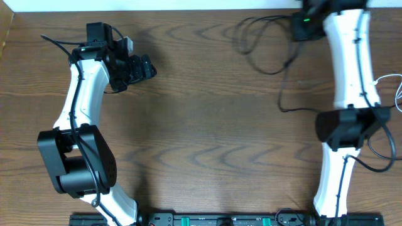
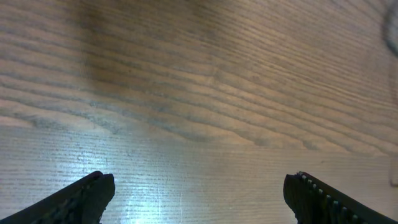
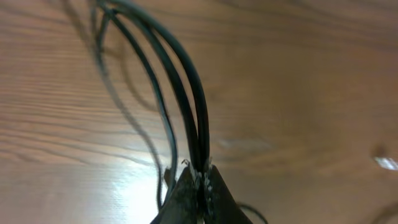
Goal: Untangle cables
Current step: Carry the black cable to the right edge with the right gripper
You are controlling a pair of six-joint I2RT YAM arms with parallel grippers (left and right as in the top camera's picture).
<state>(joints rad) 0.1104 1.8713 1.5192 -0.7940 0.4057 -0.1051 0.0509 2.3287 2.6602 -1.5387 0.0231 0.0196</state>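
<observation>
Strands of black cable (image 3: 196, 130) run up from the right end effector (image 3: 199, 190), which is squeezed tight on them. Seen from above, this cable hangs in loops over the counter (image 1: 207, 138) at the upper right. A bit of white cable (image 1: 389, 78) peeks in at the right edge. The left end effector (image 2: 199, 199), at the upper left, has its fingers wide apart over the counter.

The long cable (image 3: 200, 130) hung looped over the table (image 1: 201, 125) at the far right, just left of the right arm (image 1: 352, 56); the shorter cable (image 1: 389, 78) lay right of that arm.
</observation>
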